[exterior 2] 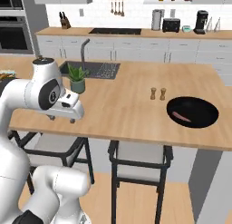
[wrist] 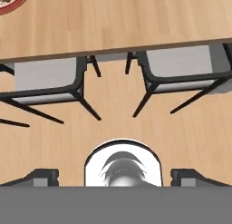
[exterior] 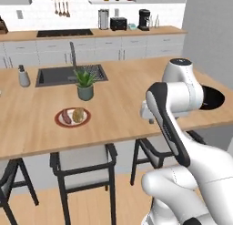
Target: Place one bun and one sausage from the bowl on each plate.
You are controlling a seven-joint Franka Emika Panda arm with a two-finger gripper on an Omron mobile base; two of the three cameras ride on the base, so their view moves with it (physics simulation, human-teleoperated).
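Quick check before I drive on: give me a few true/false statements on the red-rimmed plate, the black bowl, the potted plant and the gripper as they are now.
1. The red-rimmed plate holds both a bun and a sausage. True.
2. The black bowl is heaped with buns. False: one sausage lies in it and no bun can be seen there.
3. The gripper is shut on a sausage. False: its fingers stand wide apart with nothing between them.
4. The potted plant stands between the sink and the red-rimmed plate. True.
5. The salt and pepper shakers stand inside the black bowl. False: they stand on the counter beside it.
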